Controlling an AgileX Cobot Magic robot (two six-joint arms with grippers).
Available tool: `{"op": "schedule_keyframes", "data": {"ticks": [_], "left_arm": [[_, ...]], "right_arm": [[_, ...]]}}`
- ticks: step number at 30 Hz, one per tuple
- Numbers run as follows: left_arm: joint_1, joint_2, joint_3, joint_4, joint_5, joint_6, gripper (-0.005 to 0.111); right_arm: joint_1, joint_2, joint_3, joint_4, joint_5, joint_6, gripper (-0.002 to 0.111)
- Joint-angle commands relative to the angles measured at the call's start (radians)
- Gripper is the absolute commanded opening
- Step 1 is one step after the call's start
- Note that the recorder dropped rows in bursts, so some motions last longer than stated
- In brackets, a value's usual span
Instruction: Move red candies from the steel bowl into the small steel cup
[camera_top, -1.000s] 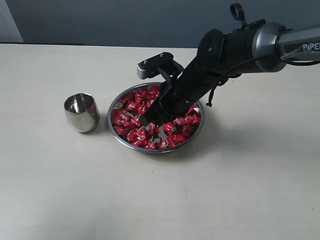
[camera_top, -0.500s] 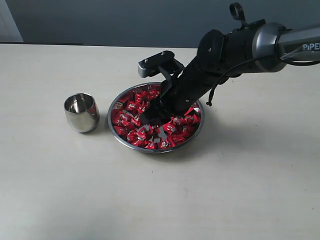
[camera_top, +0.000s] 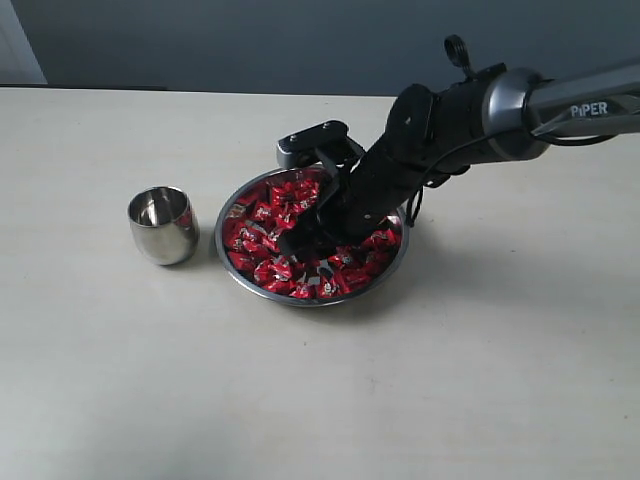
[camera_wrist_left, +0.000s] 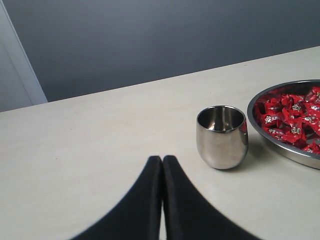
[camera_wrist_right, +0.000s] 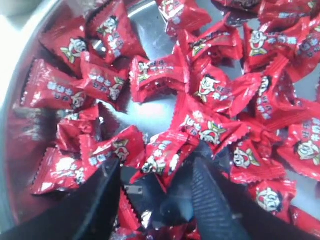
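The right gripper (camera_wrist_right: 156, 162), a black two-fingered pincer, is coming down towards a heap of red candies (camera_wrist_right: 160, 72), small sweets in shiny red wrappers with cartoon faces and pinched ends. Its jaws stand parted, still above the wrapped candies (camera_wrist_right: 162, 155). The candies lie in a steel bowl (camera_top: 300, 300), a wide, shallow, shiny round dish with a low rim, and patches of its bare flat bottom show between the wrappers. In the exterior view the dark right arm (camera_top: 470, 105) reaches in from the right and slants down towards the middle of the bowl. Just beside the bowl on its left, not touching it, stands the small steel cup (camera_top: 162, 225), a shiny rounded tumbler without a handle, upright. The left gripper (camera_wrist_left: 161, 160), also black, has its two fingers pressed together on nothing. It is held over the pale beige table (camera_top: 450, 390), with the cup and the bowl's edge ahead of it.
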Motion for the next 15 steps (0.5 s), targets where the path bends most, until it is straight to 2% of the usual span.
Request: {"op": "schedule_keyframes", "data": {"ticks": [1,4,6,10,15], "left_arm": [[0.000,-0.005,0.004,-0.003,-0.010,0.000,0.001],[0.000,-0.005,0.004,-0.003,-0.010,0.000,0.001],[0.000,-0.005,0.004,-0.003,-0.010,0.000,0.001],[0.000,-0.005,0.004,-0.003,-0.010,0.000,0.001],[0.000,-0.005,0.004,-0.003,-0.010,0.000,0.001]], "right_arm": [[-0.003,0.023,-0.006,0.009,0.000,-0.001,0.045],[-0.003,0.023,-0.006,0.009,-0.003,-0.001,0.044],[-0.003,0.023,-0.006,0.012,-0.006,-0.001,0.039],[-0.003,0.023,-0.006,0.012,-0.006,-0.001,0.018],[-0.003,0.023,-0.006,0.012,-0.008,-0.001,0.003]]}}
